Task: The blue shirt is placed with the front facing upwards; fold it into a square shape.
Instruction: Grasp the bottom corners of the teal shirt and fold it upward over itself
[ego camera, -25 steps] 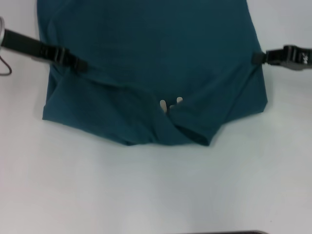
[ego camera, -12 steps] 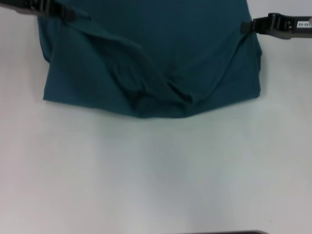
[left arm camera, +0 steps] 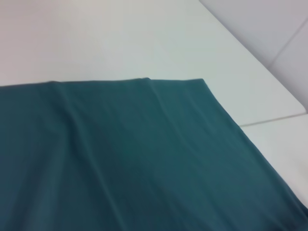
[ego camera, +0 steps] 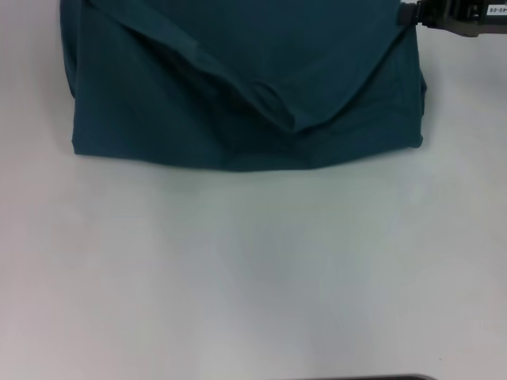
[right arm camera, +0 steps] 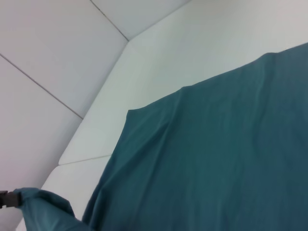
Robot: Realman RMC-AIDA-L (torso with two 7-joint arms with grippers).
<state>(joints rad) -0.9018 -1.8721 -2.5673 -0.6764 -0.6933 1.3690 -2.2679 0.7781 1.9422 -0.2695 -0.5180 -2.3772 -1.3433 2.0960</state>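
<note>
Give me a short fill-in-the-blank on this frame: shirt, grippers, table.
1. The blue shirt lies on a ____ table.
2. In the head view, only the ____ gripper is visible, at the shirt's edge.
3. The lifted layer sags to a point near the shirt's ____.

Missing words: white; right; middle

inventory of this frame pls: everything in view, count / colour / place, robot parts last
blue shirt: 1, dark teal-blue, far part of the table in the head view; near flap doubled over the rest, its edge sagging in a V at the middle; only plain fabric shows.
table: 1, white, fills the near part of the head view; its far edge shows in both wrist views.
dark strip: 1, black, bottom edge of the head view; cannot tell what it is.
right gripper: 1, black, top right of the head view, at the shirt's right edge.
left gripper: 1, black; only its tip shows, in the right wrist view, against a bunched bit of shirt.
</note>
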